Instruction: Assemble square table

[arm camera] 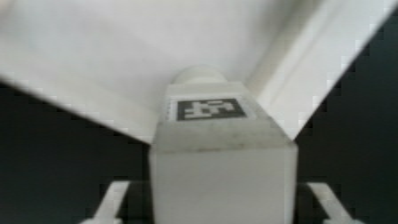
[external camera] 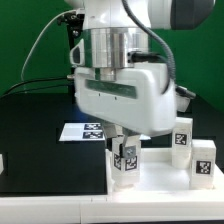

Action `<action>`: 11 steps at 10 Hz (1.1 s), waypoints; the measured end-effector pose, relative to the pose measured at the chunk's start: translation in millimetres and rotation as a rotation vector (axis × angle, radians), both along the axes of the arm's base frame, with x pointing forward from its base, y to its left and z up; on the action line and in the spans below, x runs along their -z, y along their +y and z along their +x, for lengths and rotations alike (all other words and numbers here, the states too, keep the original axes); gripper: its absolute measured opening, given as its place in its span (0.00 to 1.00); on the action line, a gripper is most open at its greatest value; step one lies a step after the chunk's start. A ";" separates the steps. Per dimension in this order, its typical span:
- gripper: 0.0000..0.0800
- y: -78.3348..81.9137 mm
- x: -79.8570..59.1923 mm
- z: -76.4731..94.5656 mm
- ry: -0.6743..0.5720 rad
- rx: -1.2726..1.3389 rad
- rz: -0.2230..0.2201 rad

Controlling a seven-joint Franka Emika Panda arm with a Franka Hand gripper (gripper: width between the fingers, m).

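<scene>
A green backdrop stands behind the black table. The square table's white panel lies near the front, toward the exterior view's right, with the marker board beyond. The fingers pinch a tagged leg upright over the panel; more legs stand nearby.

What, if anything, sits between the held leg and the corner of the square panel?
Nothing visible. The hand grips the leg, whose tip already meets the panel at its corner.
</scene>
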State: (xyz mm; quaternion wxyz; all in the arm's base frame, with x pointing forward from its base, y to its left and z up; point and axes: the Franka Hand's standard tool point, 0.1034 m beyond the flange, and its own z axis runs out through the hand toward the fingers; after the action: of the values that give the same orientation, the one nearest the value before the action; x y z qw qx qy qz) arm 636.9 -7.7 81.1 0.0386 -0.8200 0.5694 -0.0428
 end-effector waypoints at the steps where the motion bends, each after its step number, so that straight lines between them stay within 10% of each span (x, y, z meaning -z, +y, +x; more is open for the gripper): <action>1: 0.36 -0.4 0.5 -1.4 0.007 0.209 0.032; 5: 0.47 -3.3 1.2 -2.7 0.011 0.302 0.055; 8: 0.78 1.9 0.4 -2.6 0.032 -0.245 -0.005; 11: 0.81 4.0 0.8 -4.2 0.035 -0.445 -0.028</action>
State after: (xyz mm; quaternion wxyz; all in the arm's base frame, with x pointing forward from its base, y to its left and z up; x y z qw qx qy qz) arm 632.7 -3.7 80.3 0.0261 -0.9266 0.3742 -0.0269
